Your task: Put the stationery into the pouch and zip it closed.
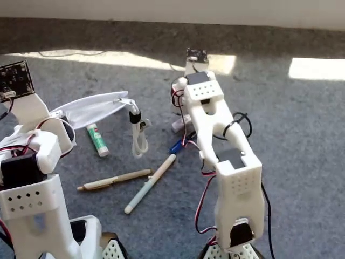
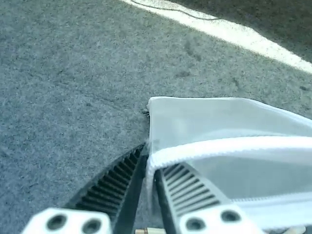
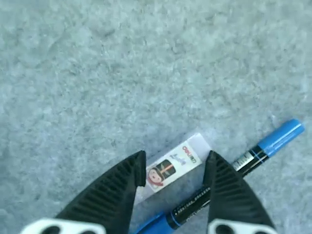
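At the left, the left arm has its jaws clamped on the rim of the pouch, probably to steady it and keep its mouth reachable for loading. In front of the pouch, a glue stick, a brown pen and a white pen lie on the table, all outside it. Farther right, the right arm points down, its jaws partly open and straddling an eraser, holding nothing. A blue pen runs under one jaw. The eraser looks like the intended pick.
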`<action>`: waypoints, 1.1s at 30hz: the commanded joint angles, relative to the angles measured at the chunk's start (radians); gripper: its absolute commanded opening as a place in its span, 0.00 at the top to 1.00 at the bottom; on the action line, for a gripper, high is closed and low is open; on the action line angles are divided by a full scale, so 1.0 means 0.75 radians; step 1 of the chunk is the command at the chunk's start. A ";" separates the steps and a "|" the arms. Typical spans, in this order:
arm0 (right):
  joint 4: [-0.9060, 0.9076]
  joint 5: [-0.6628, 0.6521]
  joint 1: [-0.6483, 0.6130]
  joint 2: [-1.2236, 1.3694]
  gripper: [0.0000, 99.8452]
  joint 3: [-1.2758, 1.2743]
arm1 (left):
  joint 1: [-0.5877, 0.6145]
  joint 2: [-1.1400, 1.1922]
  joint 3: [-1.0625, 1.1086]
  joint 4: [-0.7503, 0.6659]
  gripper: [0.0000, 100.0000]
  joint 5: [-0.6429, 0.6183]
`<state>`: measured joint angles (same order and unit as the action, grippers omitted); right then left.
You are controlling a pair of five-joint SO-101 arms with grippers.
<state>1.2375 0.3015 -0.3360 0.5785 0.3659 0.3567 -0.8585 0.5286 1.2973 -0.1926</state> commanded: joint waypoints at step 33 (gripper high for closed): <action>0.670 0.096 -0.048 0.553 0.88 1.024 | 0.011 0.019 0.009 0.004 0.99 -0.018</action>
<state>1.7300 0.3705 -0.3851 1.0127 1.0871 0.3567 -0.8585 0.5286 1.2973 -0.1926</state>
